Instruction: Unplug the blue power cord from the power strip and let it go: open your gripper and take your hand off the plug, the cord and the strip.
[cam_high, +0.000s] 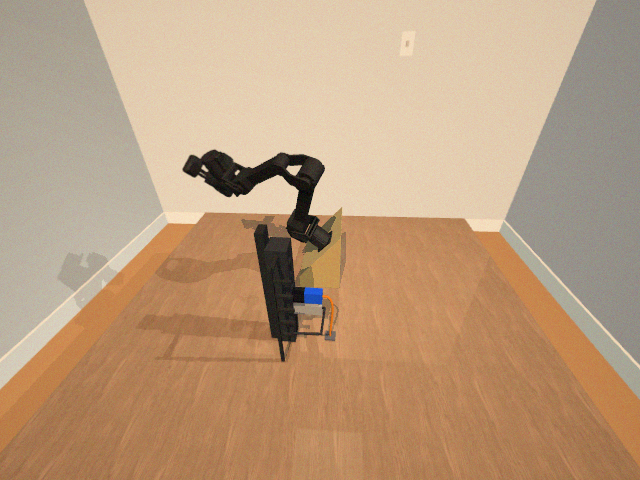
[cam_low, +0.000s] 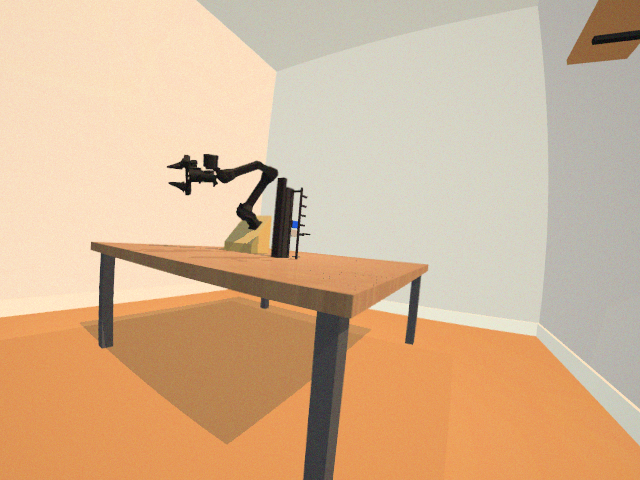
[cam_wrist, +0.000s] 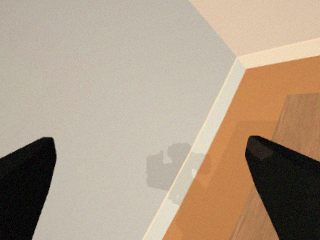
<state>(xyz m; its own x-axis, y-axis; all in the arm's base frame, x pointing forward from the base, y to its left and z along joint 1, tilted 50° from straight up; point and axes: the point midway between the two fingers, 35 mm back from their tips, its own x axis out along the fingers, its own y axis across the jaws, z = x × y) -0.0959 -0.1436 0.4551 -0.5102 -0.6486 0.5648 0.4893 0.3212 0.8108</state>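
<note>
The blue plug (cam_high: 313, 296) (cam_low: 294, 224) sits beside a tall black upright (cam_high: 279, 289) (cam_low: 281, 217), with a black part between them in the top view. An orange cord (cam_high: 331, 315) runs from the plug down to a small grey block (cam_high: 330, 335). A pale block (cam_high: 308, 308) (cam_low: 293, 233) is just under the plug. Which part is the power strip, and whether the plug is seated, I cannot tell. My gripper (cam_low: 169, 175) (cam_wrist: 153, 147) is open and empty, high and well to the left of the plug, on the upright's other side.
A thin black frame with several prongs (cam_low: 301, 206) stands beside the upright. A yellow-olive angled block (cam_high: 328, 268) (cam_low: 263, 235) is behind the upright, near the arm's base. The wooden table (cam_high: 413, 361) (cam_low: 336, 279) carries everything. The wrist view shows wall, floor and a table edge.
</note>
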